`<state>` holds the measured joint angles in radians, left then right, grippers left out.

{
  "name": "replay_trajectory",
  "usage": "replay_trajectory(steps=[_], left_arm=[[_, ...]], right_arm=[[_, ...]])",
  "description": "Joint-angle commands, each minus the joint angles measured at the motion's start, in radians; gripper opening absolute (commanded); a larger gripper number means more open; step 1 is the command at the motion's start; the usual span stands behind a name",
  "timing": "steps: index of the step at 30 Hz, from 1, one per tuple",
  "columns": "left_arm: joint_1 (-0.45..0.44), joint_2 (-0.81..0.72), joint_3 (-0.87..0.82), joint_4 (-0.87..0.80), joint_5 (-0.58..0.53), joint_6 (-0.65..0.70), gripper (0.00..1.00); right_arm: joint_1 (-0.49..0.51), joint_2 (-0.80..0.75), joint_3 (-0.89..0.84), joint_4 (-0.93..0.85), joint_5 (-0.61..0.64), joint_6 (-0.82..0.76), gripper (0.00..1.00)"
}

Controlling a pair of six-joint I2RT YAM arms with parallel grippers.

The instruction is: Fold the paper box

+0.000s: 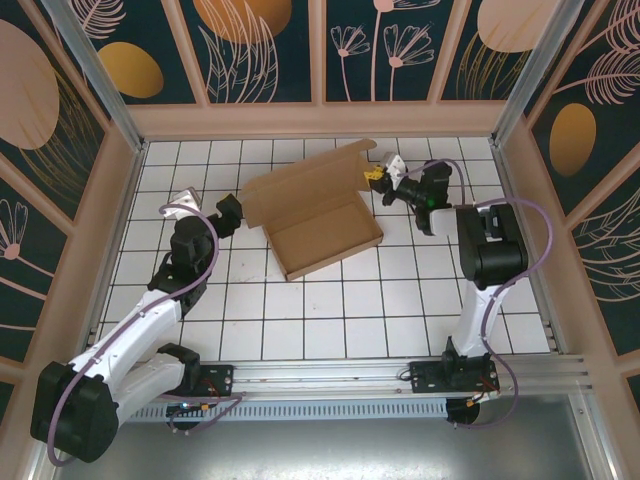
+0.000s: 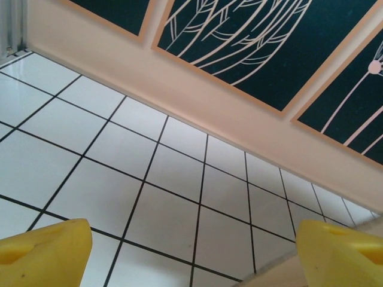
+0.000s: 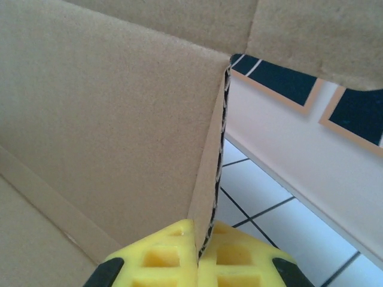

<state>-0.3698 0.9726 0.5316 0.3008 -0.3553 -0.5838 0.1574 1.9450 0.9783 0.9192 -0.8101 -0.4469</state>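
One plain brown cardboard paper box (image 1: pixel 318 215) on one white-tiled counter (image 1: pixel 330 310). Beside the box, two black-and-white robot arms, left arm (image 1: pixel 150 320) and right arm (image 1: pixel 487 255), carrying two yellow-fingered grippers: left gripper (image 1: pixel 236 210), right gripper (image 1: pixel 377 180).

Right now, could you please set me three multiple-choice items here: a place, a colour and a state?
1. Where does the right gripper meet the box? A its near edge; B its left corner; C its right side.
2. What colour are the fingers? A red; B yellow; C blue.
3. How is the left gripper? A open; B shut on the box; C shut on nothing.
Answers: C, the top view shows it there; B, both wrist views show yellow; A, its fingers stand wide apart over tiles.
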Motion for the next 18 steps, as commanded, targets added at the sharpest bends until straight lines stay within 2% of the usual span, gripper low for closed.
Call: replay_trajectory(steps=[1, 3, 6, 8, 10, 13, 15, 18], left_arm=[[0.007, -0.022, 0.002, 0.065, 0.031, 0.049, 0.88], [0.007, -0.014, 0.021, 0.058, 0.045, 0.11, 0.89], [0.008, 0.004, 0.016, 0.102, 0.148, 0.241, 0.89], [0.007, 0.024, 0.017, 0.107, 0.222, 0.374, 0.92], [0.008, 0.052, 0.055, 0.034, 0.29, 0.549, 0.93], [0.007, 0.051, 0.004, 0.103, 0.296, 0.699, 0.93], [0.012, 0.058, -0.054, 0.194, 0.293, 0.707, 0.93], [0.053, 0.09, -0.095, 0.278, 0.367, 0.672, 0.91]], right_arm=[[0.045, -0.064, -0.069, 0.06, 0.161, -0.039, 0.0], [0.076, -0.086, -0.094, 0.058, 0.248, -0.042, 0.0], [0.109, -0.098, -0.125, 0.073, 0.336, -0.017, 0.0], [0.114, -0.1, -0.149, 0.095, 0.352, -0.001, 0.0], [0.113, -0.1, -0.163, 0.107, 0.364, 0.007, 0.0], [0.106, -0.101, -0.171, 0.106, 0.365, 0.001, 0.0], [0.099, -0.1, -0.171, 0.106, 0.357, 0.002, 0.0], [0.081, -0.096, -0.181, 0.13, 0.347, 0.02, 0.0]])
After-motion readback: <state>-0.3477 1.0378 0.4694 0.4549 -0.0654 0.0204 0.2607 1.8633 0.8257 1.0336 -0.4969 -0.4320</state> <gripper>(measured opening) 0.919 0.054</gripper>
